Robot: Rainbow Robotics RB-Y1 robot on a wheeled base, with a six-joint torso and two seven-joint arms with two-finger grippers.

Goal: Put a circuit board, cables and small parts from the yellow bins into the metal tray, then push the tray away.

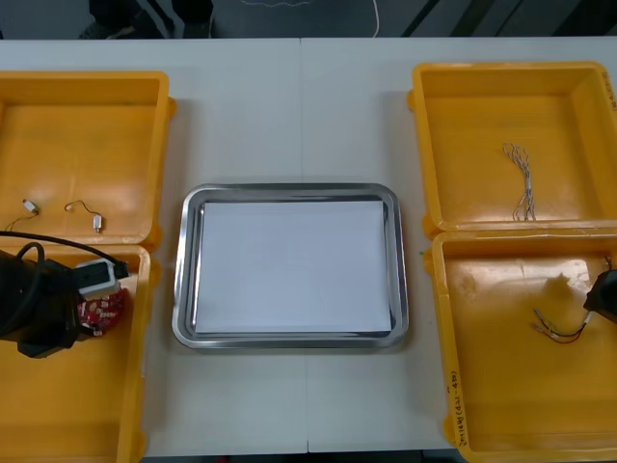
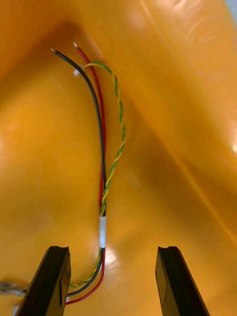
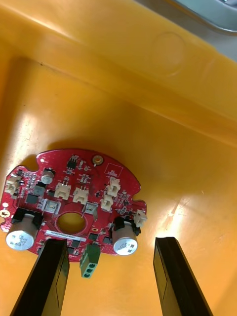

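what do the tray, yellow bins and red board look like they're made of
Shiny rectangular metal tray: likely polished steel, from its mirror-like rim; the white inside looks matte, maybe paper. Yellow bins: moulded plastic, glossy, rounded walls. Round red circuit board, below the open left tool: probably glossy laminate bearing silvery cans and white connectors. The right tool hangs over coloured cables.

Metal tray point(image 1: 294, 265) lies open above — yellow bins point(image 1: 425, 145) flank it.

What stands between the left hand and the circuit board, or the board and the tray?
Nothing visible blocks the open left hand from the round red circuit board. The yellow bin's wall stands between it and the metal tray.
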